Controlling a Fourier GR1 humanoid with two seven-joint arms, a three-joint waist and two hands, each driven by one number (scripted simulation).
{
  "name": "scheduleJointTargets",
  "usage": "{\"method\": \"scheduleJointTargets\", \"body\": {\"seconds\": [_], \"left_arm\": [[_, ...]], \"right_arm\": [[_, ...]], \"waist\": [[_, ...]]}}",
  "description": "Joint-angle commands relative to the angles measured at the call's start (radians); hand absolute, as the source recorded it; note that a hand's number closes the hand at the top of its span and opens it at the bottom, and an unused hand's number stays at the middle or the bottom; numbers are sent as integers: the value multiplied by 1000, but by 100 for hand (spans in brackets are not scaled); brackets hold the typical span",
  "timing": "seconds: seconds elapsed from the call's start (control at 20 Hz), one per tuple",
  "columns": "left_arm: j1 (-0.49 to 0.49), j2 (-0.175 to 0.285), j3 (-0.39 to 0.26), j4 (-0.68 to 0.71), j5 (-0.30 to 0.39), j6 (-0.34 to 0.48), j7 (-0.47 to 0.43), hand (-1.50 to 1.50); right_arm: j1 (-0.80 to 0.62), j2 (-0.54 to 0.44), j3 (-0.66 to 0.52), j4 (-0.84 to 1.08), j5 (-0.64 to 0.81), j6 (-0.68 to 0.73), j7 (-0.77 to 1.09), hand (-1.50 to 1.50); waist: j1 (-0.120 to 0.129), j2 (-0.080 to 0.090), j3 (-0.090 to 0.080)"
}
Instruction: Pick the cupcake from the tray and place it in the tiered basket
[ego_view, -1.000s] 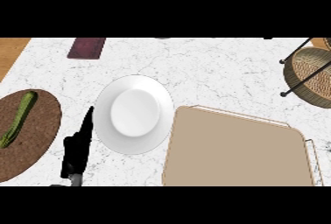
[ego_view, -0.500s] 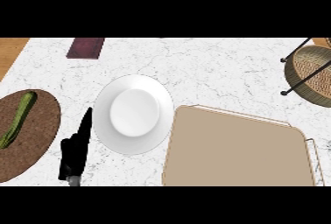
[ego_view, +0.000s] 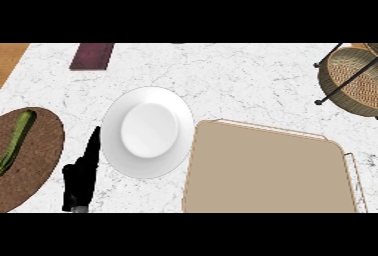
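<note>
Left hand (ego_view: 81, 172), fingers straight, holds nothing; the tray (ego_view: 266, 175) to its right shows no cupcake, so no grasp can be planned.

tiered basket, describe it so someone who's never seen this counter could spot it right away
Start at the big tan tray on the white marble counter and look up and right to the view's far right edge. There stands the tiered basket, partly cut off. It alone is woven wicker on thin black wire legs; the nearby white plate is smooth.
</note>
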Motion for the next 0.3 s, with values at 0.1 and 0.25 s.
{"method": "scheduleJointTargets", "body": {"seconds": [0.1, 0.25], "left_arm": [[33, 4, 12, 19, 5, 3, 3, 0], [54, 8, 5, 0, 24, -27, 3, 0]], "right_arm": [[112, -100, -41, 29, -40, 158, -18, -150], [157, -88, -52, 34, -50, 182, -55, -150]], "waist": [[-28, -1, 1], [-21, -1, 3]]}}
